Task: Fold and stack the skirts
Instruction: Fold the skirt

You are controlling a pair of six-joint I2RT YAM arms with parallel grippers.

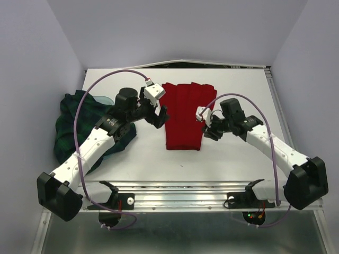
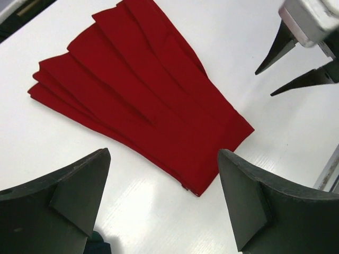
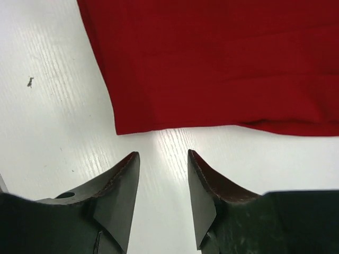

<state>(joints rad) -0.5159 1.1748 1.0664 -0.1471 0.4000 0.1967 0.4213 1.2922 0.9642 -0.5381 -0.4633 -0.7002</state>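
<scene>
At center frame, the left gripper (image 1: 158, 117) hangs wide open and empty beside the left edge of the folded red skirt (image 1: 185, 119). The right gripper (image 1: 210, 131), its jaws partly apart on nothing, sits just beside the skirt's right edge. At far left, the plaid skirt (image 1: 71, 121) lies crumpled on the counter (image 1: 233, 159).

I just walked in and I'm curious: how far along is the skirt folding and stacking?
Looks done: the red skirt lies folded flat in the middle of the table. In hand: nothing; the left gripper and right gripper sit open and empty either side of it. Left: the plaid skirt, crumpled at the table's left edge, needs folding and stacking.
</scene>
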